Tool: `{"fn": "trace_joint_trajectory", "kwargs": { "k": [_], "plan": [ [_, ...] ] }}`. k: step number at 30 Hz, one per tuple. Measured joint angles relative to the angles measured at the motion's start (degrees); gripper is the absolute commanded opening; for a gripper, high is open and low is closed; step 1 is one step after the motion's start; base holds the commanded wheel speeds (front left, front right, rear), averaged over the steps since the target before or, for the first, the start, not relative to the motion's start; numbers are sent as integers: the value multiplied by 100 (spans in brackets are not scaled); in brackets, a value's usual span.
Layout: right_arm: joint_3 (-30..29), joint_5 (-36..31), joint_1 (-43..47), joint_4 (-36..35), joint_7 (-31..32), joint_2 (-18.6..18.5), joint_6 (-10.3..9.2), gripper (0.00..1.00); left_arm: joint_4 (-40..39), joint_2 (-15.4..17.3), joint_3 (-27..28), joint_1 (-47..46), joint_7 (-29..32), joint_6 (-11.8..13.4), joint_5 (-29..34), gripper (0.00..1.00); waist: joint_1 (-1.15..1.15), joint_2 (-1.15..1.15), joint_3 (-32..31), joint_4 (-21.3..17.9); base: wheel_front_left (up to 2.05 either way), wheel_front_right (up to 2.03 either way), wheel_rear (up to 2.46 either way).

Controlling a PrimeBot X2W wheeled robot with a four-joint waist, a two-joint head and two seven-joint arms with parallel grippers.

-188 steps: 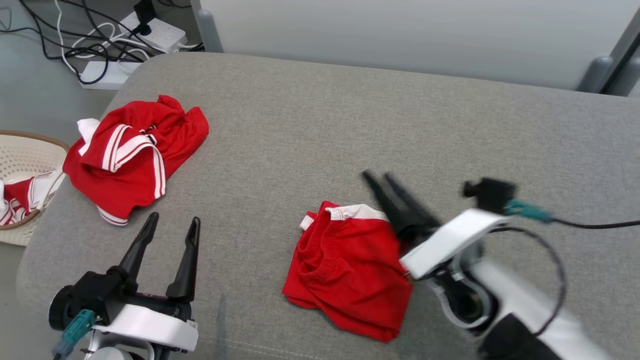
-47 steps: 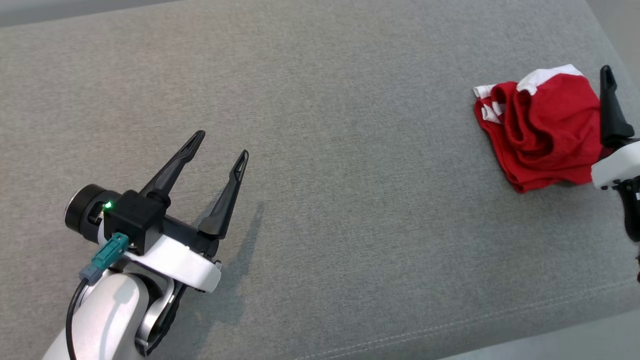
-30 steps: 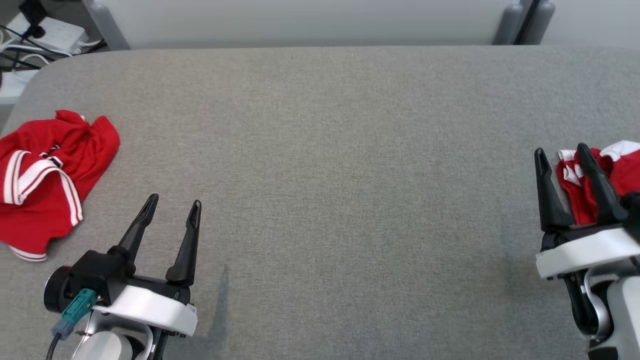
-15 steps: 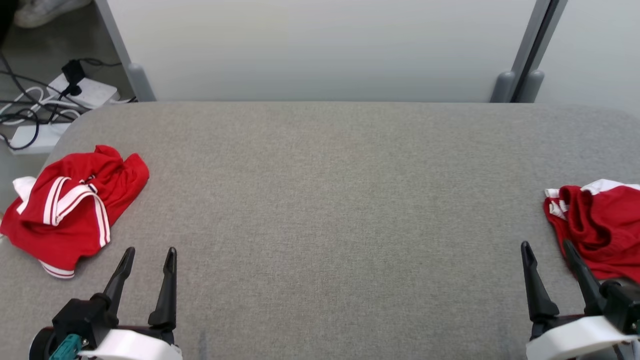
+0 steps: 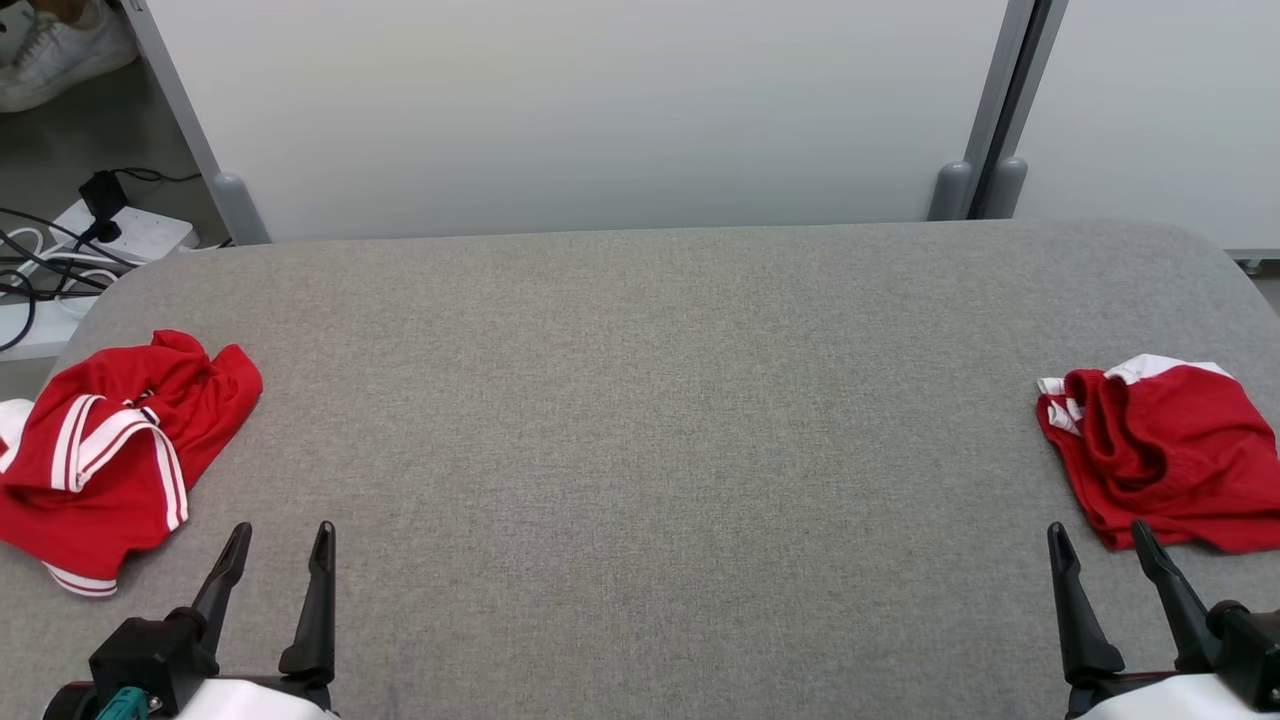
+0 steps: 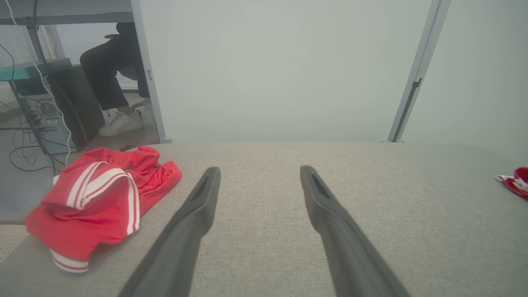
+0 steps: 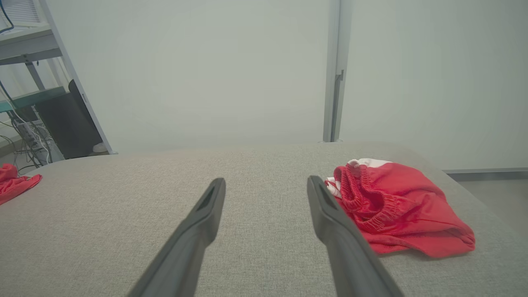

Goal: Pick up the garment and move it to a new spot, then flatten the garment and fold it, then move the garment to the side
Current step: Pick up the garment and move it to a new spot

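1. Garment: the head view gives its outline from above. The right wrist view adds the gathered elastic waistband (turned toward the fingers). The left wrist view catches a red sliver of it at that frame's right edge.
2. Appearance: red fabric with white trim, loosely bundled in rumpled folds, not flat.
3. Location: far right end of the grey padded surface, resting unheld.
4. Right gripper: jaws spread, empty. The garment lies just ahead and to the right, and its near edge meets the right fingertip in both views (contact cannot be judged).
5. Left gripper: spread, empty, near a striped red garment at the left end.
6. Beyond: a seated person's legs in the left wrist view.
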Motion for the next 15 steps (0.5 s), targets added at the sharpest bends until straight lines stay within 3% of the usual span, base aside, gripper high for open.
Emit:
{"fn": "trace_joint_trajectory", "kwargs": {
  "k": [15],
  "plan": [
    [-23,-2,11,-23,1,71,0,100,-66,16,2,2,51,67,-40,100,0,0,12,22,0,0,0]
  ]
}}
